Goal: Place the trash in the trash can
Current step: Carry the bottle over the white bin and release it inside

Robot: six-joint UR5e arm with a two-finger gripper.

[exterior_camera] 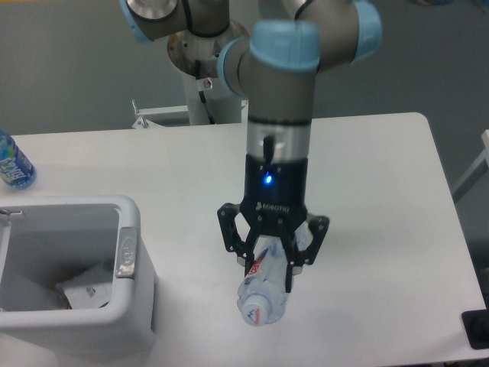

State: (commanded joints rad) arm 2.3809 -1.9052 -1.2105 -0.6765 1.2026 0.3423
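Clear crushed plastic fills my grasp: the bottle sits between my two fingers, which are clamped against its sides. My gripper hangs from a vertical wrist section with a blue indicator light lit on the dark collar above the fingers. The bottle is tilted, its white cap pointing down and toward the camera, its red-lettered label showing just beside my left-of-picture finger. The bottle appears raised off the white table, though the exact clearance cannot be judged from this single view.

The trash can, a white boxy bin with rounded corners, stands at the lower left of the table, well apart from my gripper. Its grey oval latch lies on the rim nearest to me. Inside the bin, a crumpled whitish wrapper rests on the bottom.

A blue-labelled bottle stands at the far left edge of the table, behind the bin and partly cut off by the frame. My arm's base column rises behind the table's rear edge.
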